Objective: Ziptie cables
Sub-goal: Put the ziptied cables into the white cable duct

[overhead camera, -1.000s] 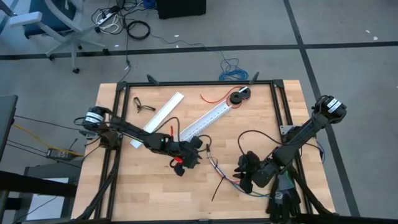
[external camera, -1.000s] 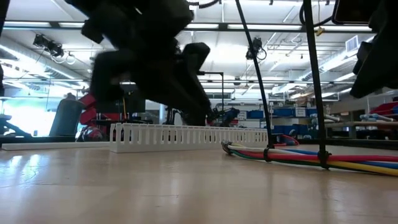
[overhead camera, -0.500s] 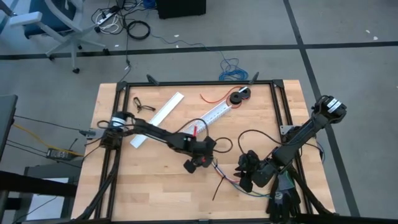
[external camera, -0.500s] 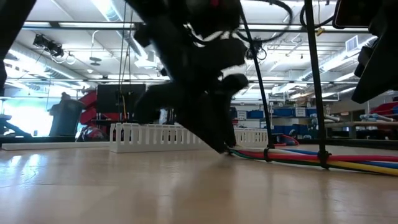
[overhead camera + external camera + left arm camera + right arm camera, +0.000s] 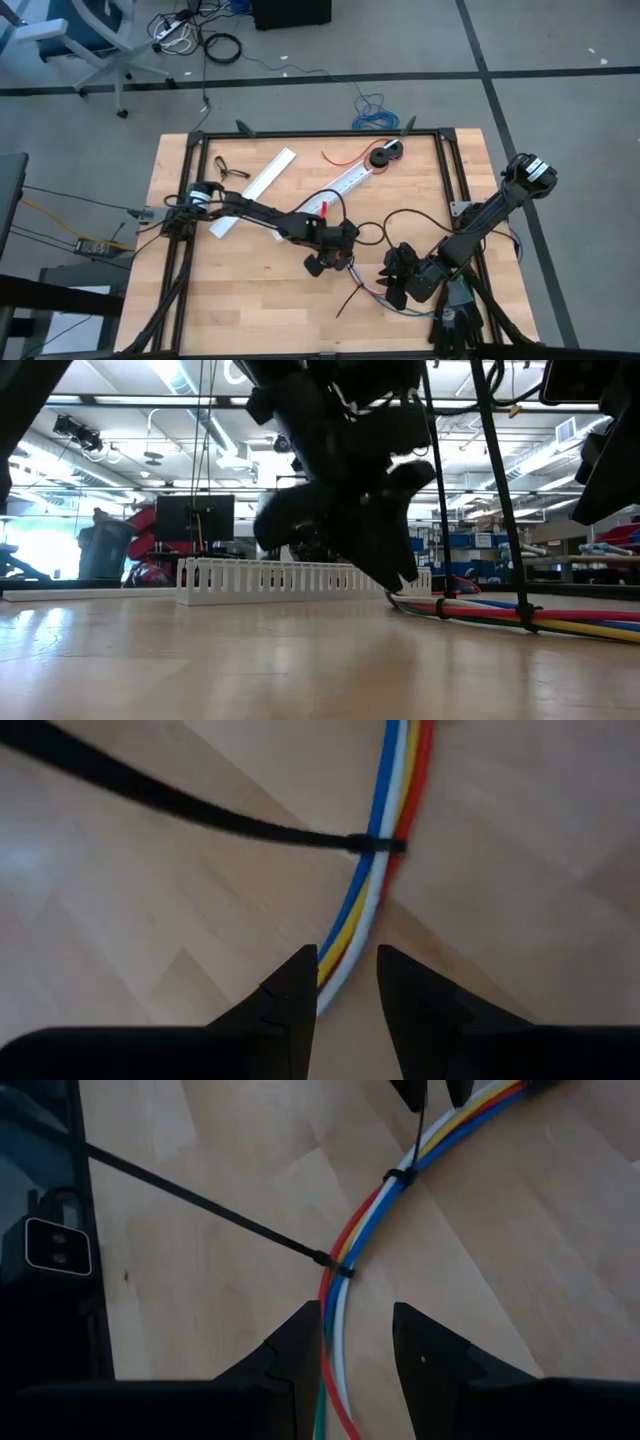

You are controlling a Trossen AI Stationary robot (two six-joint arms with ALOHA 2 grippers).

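Underneath everything, a wooden table [image 5: 230, 290] in a black frame.

Beyond the left gripper's jaws, toward the far edge of the table, a long white slotted channel [image 5: 335, 190] lying flat. In the low view, standing as a pale fence [image 5: 300, 578] behind the dark gripper.

Near mid-table, the left gripper [image 5: 328, 262], tips down close to the wood. Jaws a little apart [image 5: 347, 965], with nothing clamped. Between the two tips and running on ahead of them, the cables [image 5: 385, 840]: blue, white, yellow and red strands side by side on the wood.

Just beside it, toward the near right corner, the right gripper [image 5: 392, 280], also low. Jaws likewise parted [image 5: 357, 1315], held above the same cables [image 5: 360, 1230] without touching them, the bunch narrower than the gap.

Between the two pairs of jaws, the cables [image 5: 365, 285] curving flat along the table; in the low view, a coloured band [image 5: 560, 622] stretching off from the left gripper's tips.

Just ahead of the right jaws, a black tie [image 5: 200, 1205] cinched around the bunch, its long tail slanting away. Farther ahead, a second tie [image 5: 403, 1177].
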